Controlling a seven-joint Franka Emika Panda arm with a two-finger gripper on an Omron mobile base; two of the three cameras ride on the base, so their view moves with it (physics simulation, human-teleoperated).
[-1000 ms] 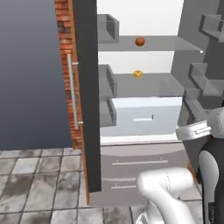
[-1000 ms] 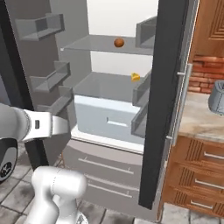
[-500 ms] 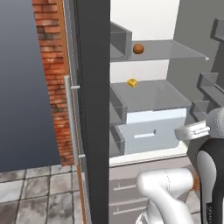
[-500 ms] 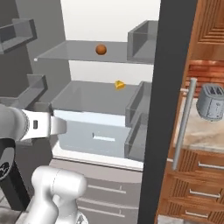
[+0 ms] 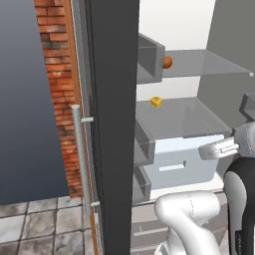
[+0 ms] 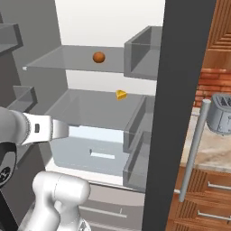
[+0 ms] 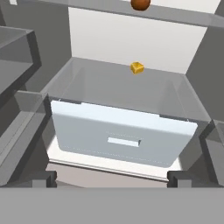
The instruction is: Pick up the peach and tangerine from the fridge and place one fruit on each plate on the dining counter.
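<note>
The fridge (image 5: 112,124) stands open, its dark doors (image 6: 176,113) swung out on both sides of a white interior. A round orange-brown fruit (image 5: 167,62) (image 6: 99,57) (image 7: 140,3) rests on the upper glass shelf. One shelf lower lies a small yellow wedge (image 5: 156,102) (image 6: 121,94) (image 7: 137,68). My gripper (image 7: 111,179) is open, its fingertips (image 7: 43,177) far apart, and it faces the pale drawer (image 7: 122,135) below both shelves, well short of the fruit. The plates and the dining counter are out of view.
Grey door bins (image 6: 140,54) line both open doors and narrow the way in. A long silver handle (image 5: 79,149) runs down the left door, beside a brick wall (image 5: 57,74). A toaster (image 6: 221,119) sits on a beige counter over wooden drawers at the right.
Both base views have shifted and the fridge interior now looks larger and nearer: the camera has moved in. The fruit and the wedge lie where they were.
</note>
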